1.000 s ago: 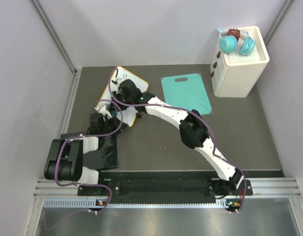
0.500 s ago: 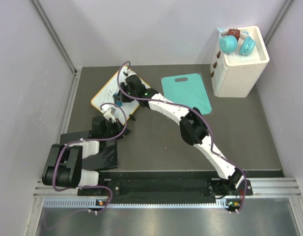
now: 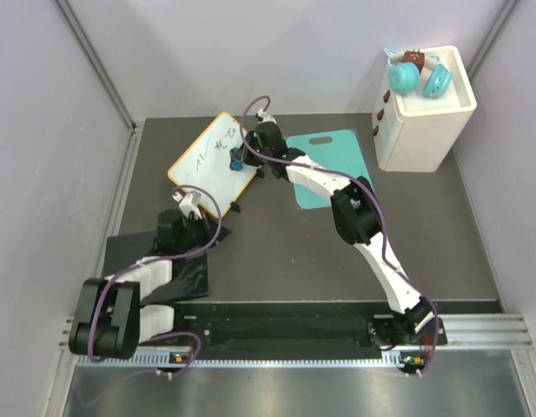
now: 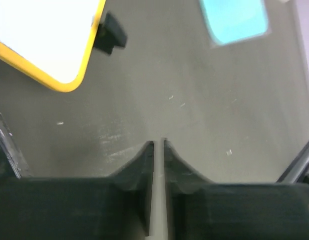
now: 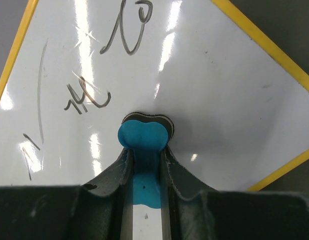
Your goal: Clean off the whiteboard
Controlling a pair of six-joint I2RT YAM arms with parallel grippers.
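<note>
The whiteboard [image 3: 202, 165] lies tilted at the back left of the table, orange-framed, with black handwriting [image 5: 89, 97] on its white face [image 5: 219, 90]. My right gripper [image 3: 238, 162] is over the board's right part, shut on a blue eraser [image 5: 144, 136] whose dark felt pad presses on the board just below the writing. My left gripper [image 4: 158, 145] is shut with nothing in it and hovers over bare table by the board's near corner [image 4: 64, 82]. In the top view it [image 3: 189, 202] sits just short of the board's near edge.
A black clip [image 4: 110, 37] juts from the board's edge. A teal cutting board [image 3: 333, 165] lies right of the whiteboard, partly under my right arm. At the back right stands a white box [image 3: 424, 122] with teal toys [image 3: 420, 76] on top. A black mat [image 3: 163, 261] lies near left.
My right gripper has swept the eraser across the board, rightward and away from the bases, uncovering the writing. The left gripper has shut and the left arm has drawn back.
</note>
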